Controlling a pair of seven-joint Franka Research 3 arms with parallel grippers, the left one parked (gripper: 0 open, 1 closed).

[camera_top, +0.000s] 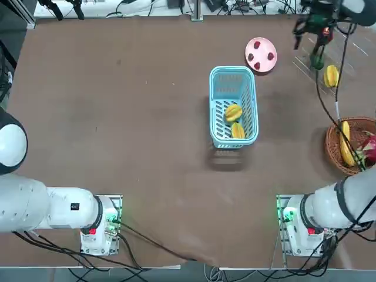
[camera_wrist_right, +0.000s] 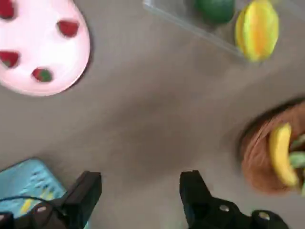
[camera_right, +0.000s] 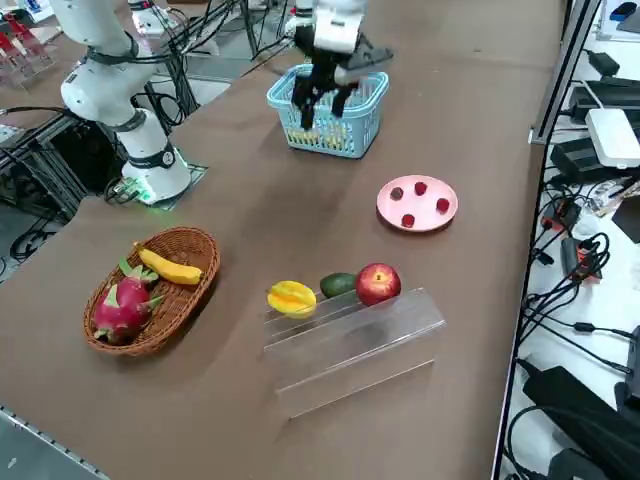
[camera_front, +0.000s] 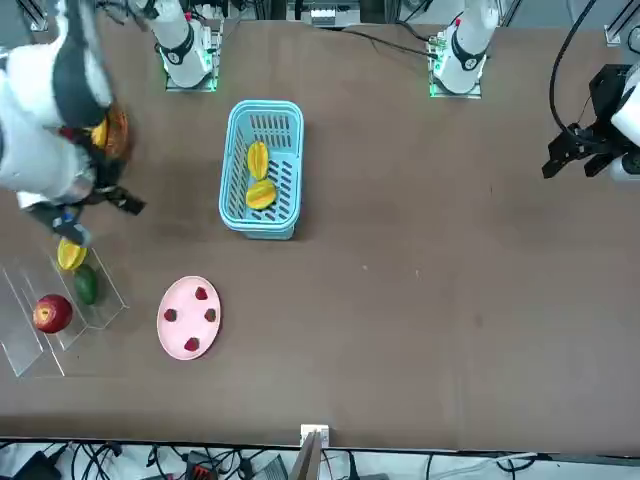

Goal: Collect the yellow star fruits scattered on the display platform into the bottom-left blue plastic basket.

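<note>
Two star fruits (camera_top: 235,120) in blue basket (camera_top: 218,106); one star fruit (camera_wrist_right: 257,29) on rack (camera_right: 350,335), beyond open, empty gripper (camera_wrist_right: 138,193).

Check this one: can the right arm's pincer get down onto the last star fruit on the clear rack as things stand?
Probably yes. The right pincer is open, empty, and high above the table. The star fruit lies exposed at the rack's end; only a green fruit sits close beside it, nothing over it.
</note>
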